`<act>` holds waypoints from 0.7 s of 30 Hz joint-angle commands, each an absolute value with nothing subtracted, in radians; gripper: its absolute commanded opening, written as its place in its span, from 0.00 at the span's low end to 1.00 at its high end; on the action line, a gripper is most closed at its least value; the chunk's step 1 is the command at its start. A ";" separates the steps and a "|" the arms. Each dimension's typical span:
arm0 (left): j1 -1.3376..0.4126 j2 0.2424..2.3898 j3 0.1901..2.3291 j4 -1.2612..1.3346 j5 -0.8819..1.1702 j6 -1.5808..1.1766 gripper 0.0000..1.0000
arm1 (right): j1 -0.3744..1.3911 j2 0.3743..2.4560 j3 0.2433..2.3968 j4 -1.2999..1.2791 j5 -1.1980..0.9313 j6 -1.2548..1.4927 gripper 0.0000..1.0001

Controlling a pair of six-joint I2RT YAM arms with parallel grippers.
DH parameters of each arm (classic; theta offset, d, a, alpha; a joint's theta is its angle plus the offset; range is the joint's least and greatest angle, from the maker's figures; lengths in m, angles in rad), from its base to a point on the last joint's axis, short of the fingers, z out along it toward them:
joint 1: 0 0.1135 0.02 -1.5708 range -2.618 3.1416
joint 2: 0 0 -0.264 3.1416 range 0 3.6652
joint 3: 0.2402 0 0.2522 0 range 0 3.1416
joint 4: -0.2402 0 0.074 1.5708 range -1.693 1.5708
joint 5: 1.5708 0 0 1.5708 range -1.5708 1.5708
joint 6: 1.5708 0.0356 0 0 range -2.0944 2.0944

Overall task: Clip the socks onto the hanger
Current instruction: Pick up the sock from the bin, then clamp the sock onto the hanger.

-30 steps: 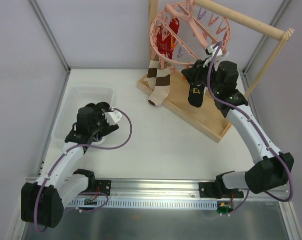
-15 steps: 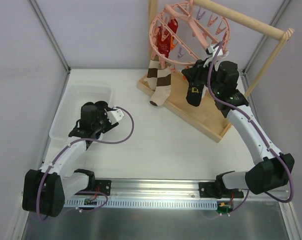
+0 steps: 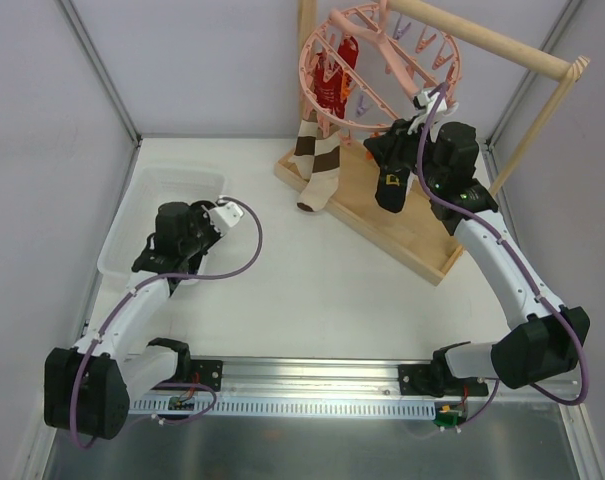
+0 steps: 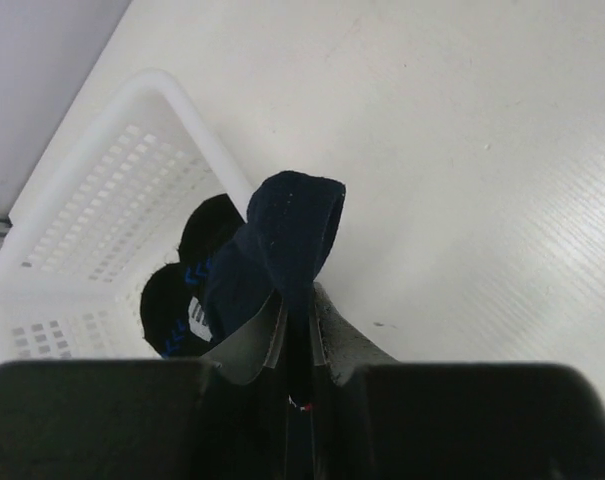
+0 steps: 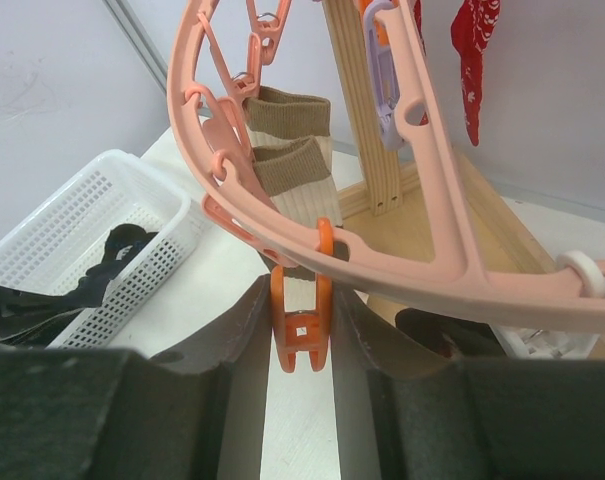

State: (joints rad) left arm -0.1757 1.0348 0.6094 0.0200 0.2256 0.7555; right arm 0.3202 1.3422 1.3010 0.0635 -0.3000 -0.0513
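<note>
My left gripper (image 4: 297, 300) is shut on a dark navy sock (image 4: 287, 235), whose fold sticks up past the fingertips, beside the white basket (image 4: 172, 100). More dark socks (image 4: 210, 228) lie in the basket. In the top view the left gripper (image 3: 167, 255) hangs over the basket's right side. My right gripper (image 5: 300, 300) is shut on an orange clip (image 5: 302, 335) under the rim of the pink hanger (image 5: 432, 250). From above, the right gripper (image 3: 397, 150) sits at the hanger (image 3: 307, 90) ring's lower right. A black sock with a yellow mark (image 3: 392, 188) hangs just below it.
A brown-and-white striped sock (image 3: 317, 165) and a red bandana (image 3: 334, 85) hang from the ring. The hanger hangs on a wooden rod (image 3: 482, 35) above a wooden tray base (image 3: 422, 235). The white basket (image 3: 122, 240) stands at the left near the wall.
The left gripper has closed on the navy sock at the basket and shifted slightly up and left. The right gripper has stayed on the orange clip.
</note>
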 commanded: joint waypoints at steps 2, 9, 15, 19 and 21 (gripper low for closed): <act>-0.176 0.956 0.707 0.037 0.253 0.632 0.00 | 0.316 1.327 1.305 0.058 -0.305 -0.003 0.01; -0.178 0.923 1.007 -0.199 0.418 0.298 0.00 | 0.318 1.342 1.348 0.025 -0.316 0.066 0.01; -0.215 1.023 1.262 -0.380 0.584 0.030 0.00 | 0.316 1.330 1.358 0.014 -0.310 0.103 0.01; -0.339 1.055 1.301 -0.379 0.679 -0.089 0.00 | 0.318 1.318 1.361 0.006 -0.310 0.110 0.01; -0.426 1.072 1.313 -0.377 0.678 -0.135 0.00 | 0.316 1.315 1.361 0.005 -0.311 0.109 0.01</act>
